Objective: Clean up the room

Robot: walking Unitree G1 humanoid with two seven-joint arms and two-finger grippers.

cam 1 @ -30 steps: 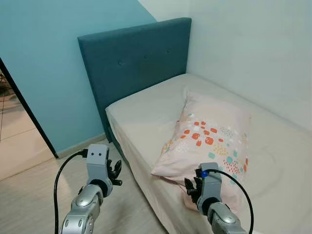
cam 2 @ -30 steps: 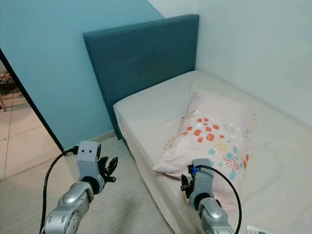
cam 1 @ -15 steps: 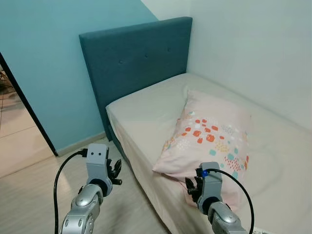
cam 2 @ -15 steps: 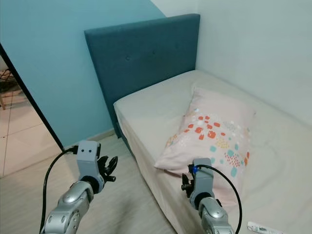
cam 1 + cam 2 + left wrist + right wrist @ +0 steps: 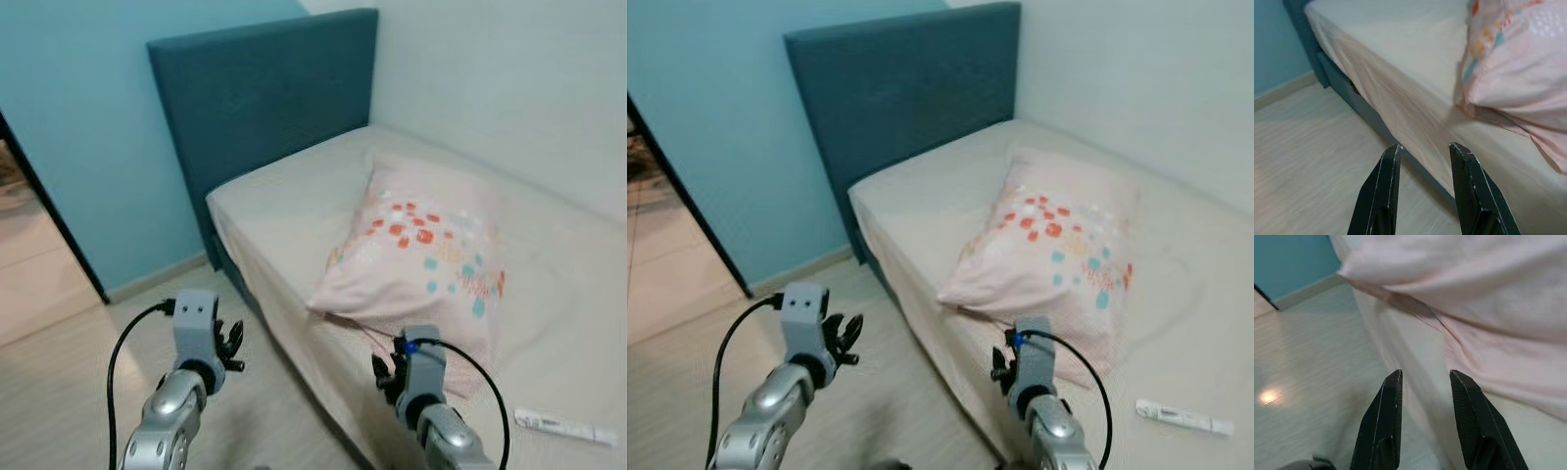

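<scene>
your left gripper (image 5: 1422,149) is released, its two black fingers (image 5: 1382,186) spread with nothing between them. it hangs over the pale wooden floor (image 5: 1308,161), just off the side of the bed (image 5: 284,211). past its fingertips you see the bed's draped sheet edge, and beyond that the near end of the pillow (image 5: 1518,63).

your right gripper (image 5: 1422,377) is also released, fingers (image 5: 1471,418) apart and empty. it is held at the bed's edge, in front of the near edge of the pillow (image 5: 416,259), which lies beyond the fingertips without touching them.

outward from the right gripper, the pillow lies on the mattress, pink with orange and teal spots. to the right of that gripper, a small white tube-like item (image 5: 565,426) lies flat on the sheet, apart from the pillow; you cannot tell what it is.

beyond both grippers stands the dark blue headboard (image 5: 265,93) against a light blue wall (image 5: 78,117). a doorway (image 5: 29,245) opens far to the left of your left gripper.
</scene>
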